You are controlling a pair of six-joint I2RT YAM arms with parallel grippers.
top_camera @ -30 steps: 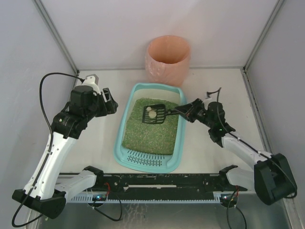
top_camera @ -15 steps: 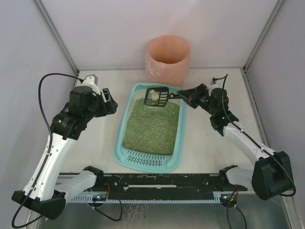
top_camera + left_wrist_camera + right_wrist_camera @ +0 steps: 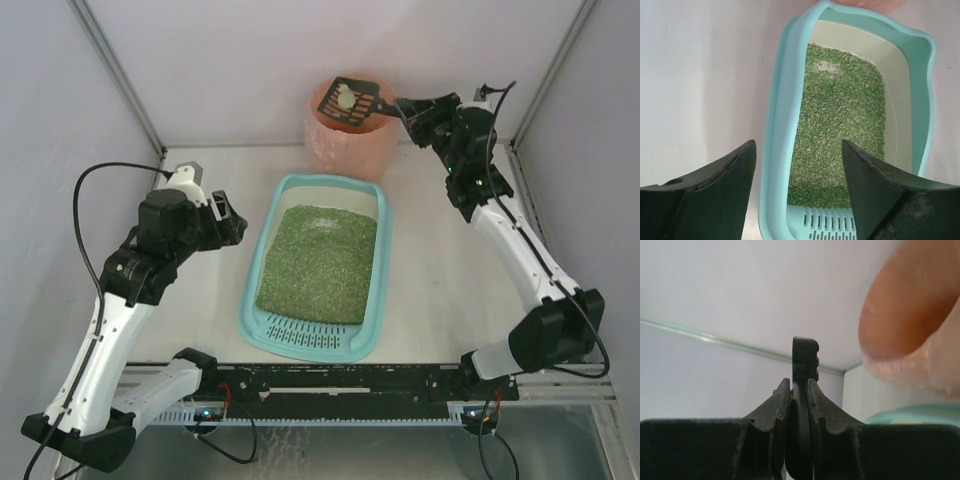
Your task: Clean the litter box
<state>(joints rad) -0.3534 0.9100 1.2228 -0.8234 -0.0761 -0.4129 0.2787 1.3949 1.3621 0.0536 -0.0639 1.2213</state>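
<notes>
Teal litter box (image 3: 781,115) just beside spread left fingers (image 3: 715,192), apart

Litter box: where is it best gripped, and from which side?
Grip the litter box by its left long rim, from above, with the left pincer. That rim is a narrow raised lip, and the granules lie low inside, so a finger should fit each side.

Teal litter box (image 3: 262,272) is lying flat mid-tabletop, green-brown granules (image 3: 320,262) filling it, slotted grate (image 3: 305,332) sitting at near end.
</notes>
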